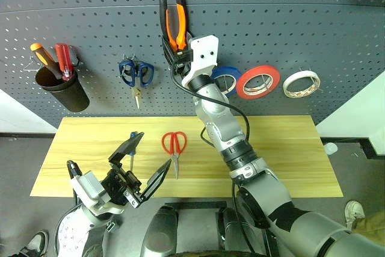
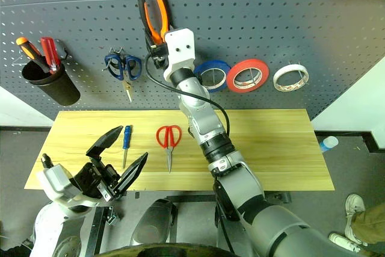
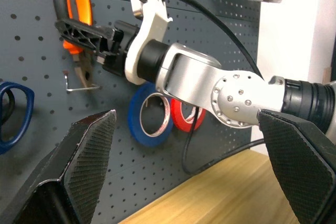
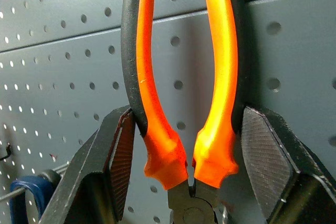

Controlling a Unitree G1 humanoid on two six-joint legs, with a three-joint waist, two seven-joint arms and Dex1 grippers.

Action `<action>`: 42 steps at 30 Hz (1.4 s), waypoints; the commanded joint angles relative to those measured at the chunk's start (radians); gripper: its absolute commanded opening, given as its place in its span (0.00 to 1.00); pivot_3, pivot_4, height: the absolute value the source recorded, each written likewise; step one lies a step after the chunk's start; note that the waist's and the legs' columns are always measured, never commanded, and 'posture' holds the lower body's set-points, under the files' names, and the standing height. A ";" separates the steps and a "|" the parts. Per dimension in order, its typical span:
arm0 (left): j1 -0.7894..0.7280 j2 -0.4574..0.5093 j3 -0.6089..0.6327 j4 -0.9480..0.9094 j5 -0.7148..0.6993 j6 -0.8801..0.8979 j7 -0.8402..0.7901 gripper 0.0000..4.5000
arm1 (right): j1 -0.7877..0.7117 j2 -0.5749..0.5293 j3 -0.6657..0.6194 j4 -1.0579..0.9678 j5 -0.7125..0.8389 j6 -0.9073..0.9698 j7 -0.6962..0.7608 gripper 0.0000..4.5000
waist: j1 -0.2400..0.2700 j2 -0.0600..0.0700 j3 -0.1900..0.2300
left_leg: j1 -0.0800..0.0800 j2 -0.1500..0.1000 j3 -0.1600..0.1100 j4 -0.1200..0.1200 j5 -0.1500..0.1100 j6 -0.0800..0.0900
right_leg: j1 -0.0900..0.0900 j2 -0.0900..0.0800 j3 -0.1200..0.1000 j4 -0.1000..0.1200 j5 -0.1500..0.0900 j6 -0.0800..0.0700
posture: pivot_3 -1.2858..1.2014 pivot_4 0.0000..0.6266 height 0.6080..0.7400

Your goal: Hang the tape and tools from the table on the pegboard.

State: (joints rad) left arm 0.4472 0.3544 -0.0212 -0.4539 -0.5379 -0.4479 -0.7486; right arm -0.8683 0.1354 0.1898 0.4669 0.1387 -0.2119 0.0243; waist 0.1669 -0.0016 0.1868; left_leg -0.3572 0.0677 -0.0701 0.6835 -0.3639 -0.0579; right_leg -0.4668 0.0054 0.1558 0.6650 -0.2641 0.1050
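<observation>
Right gripper (image 4: 184, 171) clamps pliers (image 1: 175, 23) by lower handles against pegboard (image 1: 289, 22), nose over hook. Likely heavy, rigid, rubbery handles grippy. Left gripper (image 1: 147, 162) wide open, empty, over table (image 1: 289, 148).

In the right wrist view the pliers (image 4: 184, 103) are cut off at top and bottom, handle ends and nose out of view.
</observation>
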 commanded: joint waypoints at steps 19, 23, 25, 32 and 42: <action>0.005 -0.018 0.012 -0.023 -0.002 -0.014 -0.012 1.00 | 0.007 0.115 0.047 -0.072 0.022 0.033 0.009 0.99 | -0.019 -0.001 0.007 | 0.000 0.000 0.000 0.000 0.000 0.000 | 0.000 0.000 0.000 0.000 0.000 0.000 | 0.69 0.27 0.60; -0.010 -0.027 0.006 0.001 0.003 -0.023 -0.020 1.00 | 0.015 0.106 0.051 -0.074 0.020 0.032 0.017 0.99 | -0.019 -0.001 0.007 | -0.001 0.000 0.000 0.000 0.000 0.000 | -0.001 0.000 0.000 0.000 0.000 0.000 | 0.69 0.25 0.60; -0.023 -0.034 0.003 0.017 0.006 -0.027 -0.025 1.00 | 0.027 0.093 0.050 -0.100 0.021 0.044 0.019 0.99 | -0.019 -0.001 0.007 | -0.001 0.000 0.000 0.000 0.000 0.000 | 0.000 0.000 0.000 0.000 0.000 0.000 | 0.69 0.24 0.60; -0.135 -0.085 -0.012 0.147 0.018 -0.076 -0.071 1.00 | 0.104 0.028 0.056 -0.271 0.013 0.128 0.043 0.99 | -0.015 -0.005 0.001 | -0.002 0.000 0.000 0.000 0.000 0.000 | 0.000 0.000 0.000 -0.001 0.000 0.001 | 0.67 0.13 0.60; -0.368 -0.169 -0.008 0.379 0.031 -0.163 -0.126 1.00 | 0.220 -0.076 0.017 -0.514 -0.022 0.266 0.089 0.99 | -0.008 -0.012 -0.048 | -0.002 0.000 0.000 -0.001 0.003 -0.005 | 0.000 0.000 0.000 -0.002 0.003 0.004 | 0.66 0.01 0.60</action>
State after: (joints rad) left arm 0.0910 0.1869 -0.0448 -0.0870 -0.5050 -0.5775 -0.8634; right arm -0.6547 0.0668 0.2273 0.0361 0.1224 0.0396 0.1065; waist 0.1593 -0.0137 0.1391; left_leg -0.3583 0.0678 -0.0695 0.6830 -0.3610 -0.0634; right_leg -0.4660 0.0050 0.1555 0.6632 -0.2611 0.1090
